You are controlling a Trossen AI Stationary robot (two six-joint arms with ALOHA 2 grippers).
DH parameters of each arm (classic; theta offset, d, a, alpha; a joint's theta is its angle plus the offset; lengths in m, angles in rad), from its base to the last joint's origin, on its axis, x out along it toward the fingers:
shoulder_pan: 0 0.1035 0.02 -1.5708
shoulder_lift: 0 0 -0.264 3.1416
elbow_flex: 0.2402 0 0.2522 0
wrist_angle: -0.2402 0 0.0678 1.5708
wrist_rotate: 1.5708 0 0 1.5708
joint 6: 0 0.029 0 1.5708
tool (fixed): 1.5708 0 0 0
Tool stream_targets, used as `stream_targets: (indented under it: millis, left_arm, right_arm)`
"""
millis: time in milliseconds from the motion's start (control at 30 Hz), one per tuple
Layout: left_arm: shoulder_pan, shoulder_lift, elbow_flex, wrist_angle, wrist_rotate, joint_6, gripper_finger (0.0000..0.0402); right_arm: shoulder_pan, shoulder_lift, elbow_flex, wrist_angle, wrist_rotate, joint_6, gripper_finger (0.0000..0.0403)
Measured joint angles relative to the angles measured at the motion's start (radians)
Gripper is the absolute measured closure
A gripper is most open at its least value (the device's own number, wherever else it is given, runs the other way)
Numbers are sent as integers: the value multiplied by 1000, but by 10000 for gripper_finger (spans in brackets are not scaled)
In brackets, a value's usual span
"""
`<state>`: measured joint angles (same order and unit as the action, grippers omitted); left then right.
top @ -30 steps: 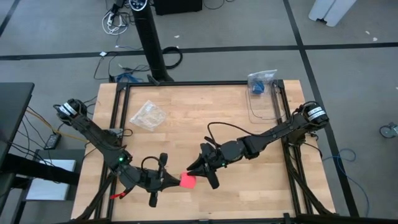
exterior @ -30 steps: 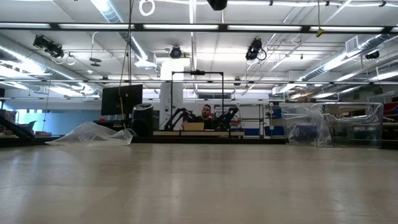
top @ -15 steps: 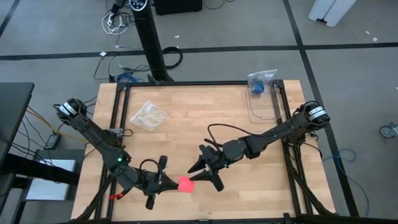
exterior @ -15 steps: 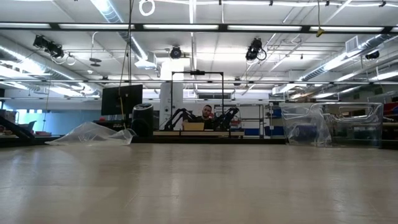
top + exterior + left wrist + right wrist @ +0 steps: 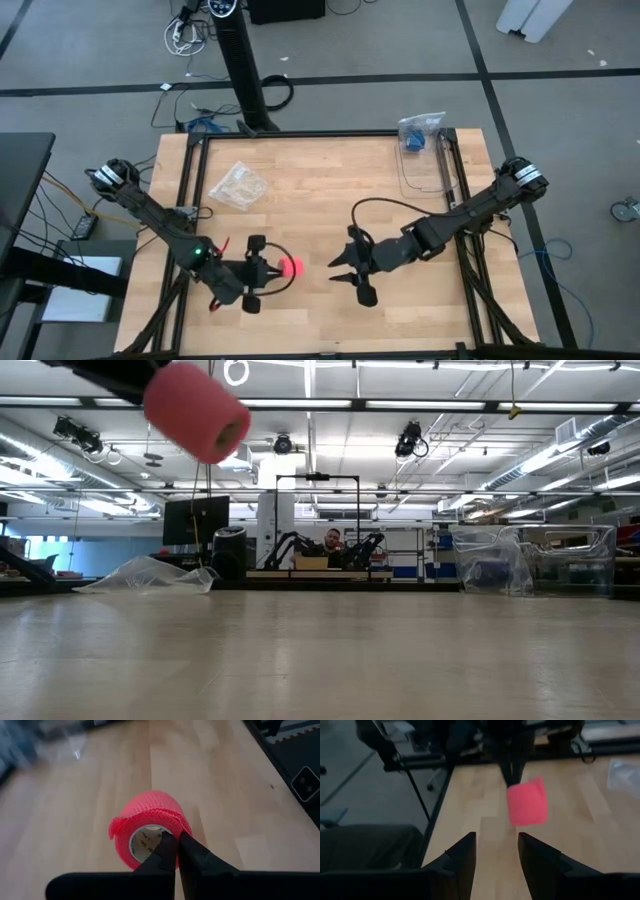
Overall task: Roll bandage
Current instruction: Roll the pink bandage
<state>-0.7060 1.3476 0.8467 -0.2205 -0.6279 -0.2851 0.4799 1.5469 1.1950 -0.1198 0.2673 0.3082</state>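
Note:
The bandage is a bright pink-red roll with a pale hollow core, held in the air over the table's near middle. It also shows in the low view, the left wrist view and the right wrist view. My left gripper is shut on it from the table's left. My right gripper is open and empty a little to the right of the roll, its fingers pointing at it. My left gripper holds the roll by the wall at its open end. One finger seems to be inside the core and one outside, and they come in slanting down from the table's left, along the roll's axis. The roll is lifted clear of the table, its axis sloping down to the right.
A clear wrinkly plastic bag lies at the far left of the table. A transparent container stands at the far right corner. Bare wood lies between them and under the roll. A person sits far back in the room.
My left gripper has come down with the roll and drawn a little toward the table's far side; the roll still hangs clear of the table and has come into the low view. My right gripper has drawn back toward the table's right edge, away from the roll.

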Motion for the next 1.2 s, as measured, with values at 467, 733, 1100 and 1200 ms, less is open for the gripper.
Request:
stream_targets:
  millis: [467, 733, 1100, 1200]
  left_arm:
    - [186, 1, 0, -234, 296, -395, 392]
    - [311, 18, 0, -277, 393, -493, 388]
    - [393, 151, 13, -280, 539, -550, 330]
    - [393, 165, 43, -316, 543, -530, 332]
  right_arm:
    - [24, 23, -3, -37, 16, 40, 254]
    - [24, 23, -3, -35, 21, 31, 254]
    - [31, 23, -3, -39, 21, 30, 254]
    - [33, 23, -3, -40, 20, 30, 254]
